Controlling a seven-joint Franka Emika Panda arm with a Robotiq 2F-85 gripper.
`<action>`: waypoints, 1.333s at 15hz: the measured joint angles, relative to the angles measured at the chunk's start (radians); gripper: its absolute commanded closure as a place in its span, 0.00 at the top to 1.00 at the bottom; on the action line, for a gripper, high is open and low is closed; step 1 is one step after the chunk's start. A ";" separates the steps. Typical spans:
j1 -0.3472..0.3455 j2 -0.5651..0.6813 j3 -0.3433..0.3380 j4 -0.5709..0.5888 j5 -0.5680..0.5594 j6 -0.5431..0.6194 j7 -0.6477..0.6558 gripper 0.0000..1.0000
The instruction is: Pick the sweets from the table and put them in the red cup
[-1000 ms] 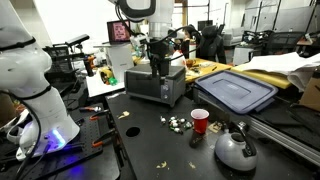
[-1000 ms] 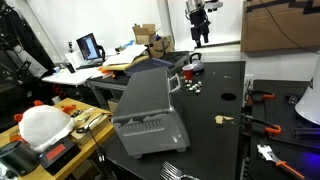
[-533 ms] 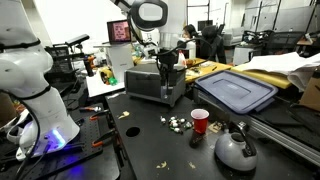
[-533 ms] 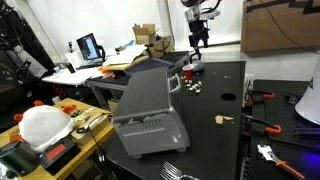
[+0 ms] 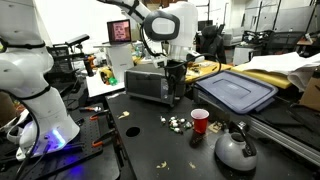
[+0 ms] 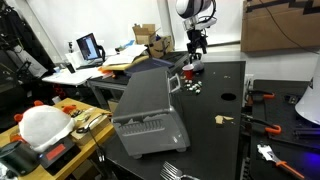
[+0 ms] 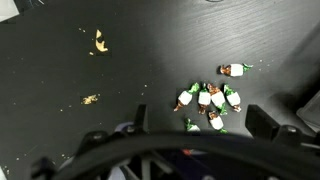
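Above sweets (image 7: 210, 98), fingers (image 7: 265, 122) apart, red cup (image 5: 200, 121) nearby

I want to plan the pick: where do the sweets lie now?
In an exterior view the sweets lie clustered on the table, close beside the red cup, toward the picture's left.

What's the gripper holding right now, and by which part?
Nothing. The gripper hangs open and empty above the sweets, which lie loose on the table.
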 measured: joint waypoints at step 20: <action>-0.024 0.132 0.001 0.080 0.003 0.003 0.084 1.00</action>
